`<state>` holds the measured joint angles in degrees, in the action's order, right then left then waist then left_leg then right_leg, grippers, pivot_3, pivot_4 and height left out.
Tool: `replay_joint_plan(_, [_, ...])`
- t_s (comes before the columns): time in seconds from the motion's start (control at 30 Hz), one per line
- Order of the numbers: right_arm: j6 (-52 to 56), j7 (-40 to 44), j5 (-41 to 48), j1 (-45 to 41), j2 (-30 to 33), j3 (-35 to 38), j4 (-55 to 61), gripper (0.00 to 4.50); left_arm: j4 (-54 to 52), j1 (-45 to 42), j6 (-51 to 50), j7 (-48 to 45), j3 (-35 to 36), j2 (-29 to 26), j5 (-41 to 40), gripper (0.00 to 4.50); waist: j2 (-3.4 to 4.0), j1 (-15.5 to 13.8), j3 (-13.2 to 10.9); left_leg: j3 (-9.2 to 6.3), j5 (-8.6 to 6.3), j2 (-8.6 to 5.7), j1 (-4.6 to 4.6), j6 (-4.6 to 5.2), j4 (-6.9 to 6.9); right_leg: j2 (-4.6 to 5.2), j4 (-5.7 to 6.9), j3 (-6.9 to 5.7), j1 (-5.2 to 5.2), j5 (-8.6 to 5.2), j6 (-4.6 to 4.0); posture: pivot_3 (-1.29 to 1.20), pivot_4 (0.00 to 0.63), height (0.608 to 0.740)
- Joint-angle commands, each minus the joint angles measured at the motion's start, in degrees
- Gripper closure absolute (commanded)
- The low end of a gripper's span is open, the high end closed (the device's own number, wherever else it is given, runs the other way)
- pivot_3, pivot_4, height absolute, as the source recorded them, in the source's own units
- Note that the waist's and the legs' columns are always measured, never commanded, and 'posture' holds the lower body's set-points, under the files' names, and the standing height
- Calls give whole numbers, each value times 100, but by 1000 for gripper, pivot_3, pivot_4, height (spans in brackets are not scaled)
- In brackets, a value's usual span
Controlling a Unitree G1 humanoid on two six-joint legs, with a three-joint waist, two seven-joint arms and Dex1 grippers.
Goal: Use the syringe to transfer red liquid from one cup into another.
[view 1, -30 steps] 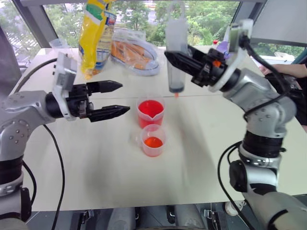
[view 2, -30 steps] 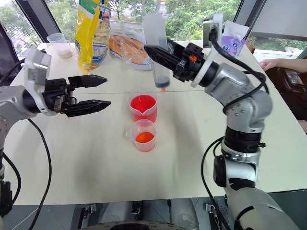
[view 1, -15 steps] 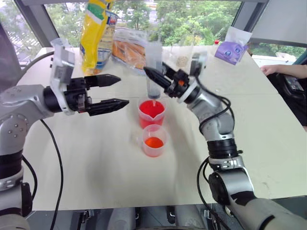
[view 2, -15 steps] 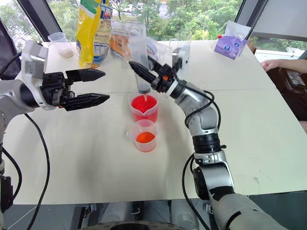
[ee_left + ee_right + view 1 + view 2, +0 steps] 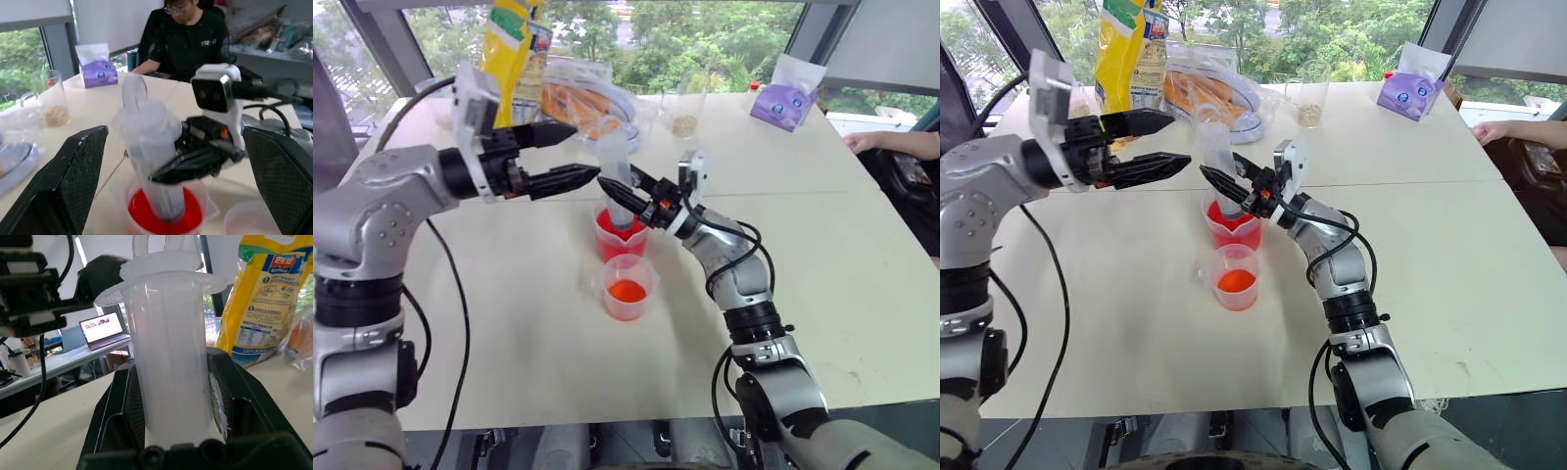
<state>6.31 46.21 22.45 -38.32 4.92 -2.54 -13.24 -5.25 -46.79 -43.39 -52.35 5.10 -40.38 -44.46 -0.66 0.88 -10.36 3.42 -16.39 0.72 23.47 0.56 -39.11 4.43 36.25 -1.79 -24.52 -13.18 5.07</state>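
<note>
Left eye view: we see the right gripper (image 5: pixel 628 193) clamped on the syringe (image 5: pixel 617 176), whose tip dips into the taller cup (image 5: pixel 618 235) of red liquid (image 5: pixel 164 220), just behind the shorter cup (image 5: pixel 626 290). We judge that the left gripper (image 5: pixel 570 153), jaws spread wide beside the plunger, could knock the barrel sideways, tipping the cup and spilling

Count on the table:
- One syringe (image 5: pixel 615 176).
- Two clear cups of red liquid (image 5: pixel 626 291): one taller cup (image 5: pixel 607 242), one shorter cup (image 5: pixel 626 288).
- Two clear cups with beige grains (image 5: pixel 684 110).
- One yellow bag (image 5: pixel 505 65).
- One clear packet with orange contents (image 5: pixel 579 98).
- One purple tissue pack (image 5: pixel 787 102).
- Two black two-fingered grippers: left gripper (image 5: pixel 576 153), right gripper (image 5: pixel 613 182).
- One person (image 5: pixel 188 36) seated at the table.
</note>
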Motion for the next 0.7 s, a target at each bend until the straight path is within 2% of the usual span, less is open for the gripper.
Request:
replay_joint_plan(0.03, [-115,34,6,-20,-20,-19,158,3110,199,-304,176,21,-31,139,206,0,0,15,0,0,0,0,0,0,0,0,1,0,0,0,0,0,150,740])
replay_joint_plan(0.4, [-157,67,-81,-41,-7,-70,142,3110,656,-564,254,-38,-65,546,500,0,0,8,0,0,0,0,-1,-1,0,1,2,0,-1,0,0,0,150,740])
replay_joint_plan(0.5, [-162,82,-95,-42,-5,-85,144,3110,750,-599,260,-45,-44,615,535,822,0,8,0,0,0,0,-1,-1,0,1,2,0,-1,0,0,0,150,740])
replay_joint_plan(0.57, [-166,94,-104,-35,-3,-98,156,3110,792,-622,264,-45,-35,659,543,1706,0,5,0,0,1,0,-1,-1,0,1,3,0,-1,0,0,0,150,740])
replay_joint_plan(0.7, [-165,111,-119,-30,-9,-127,174,3110,867,-678,249,-33,-9,748,542,3746,0,7,0,0,1,0,-1,-1,0,2,3,0,-1,0,0,0,150,740])
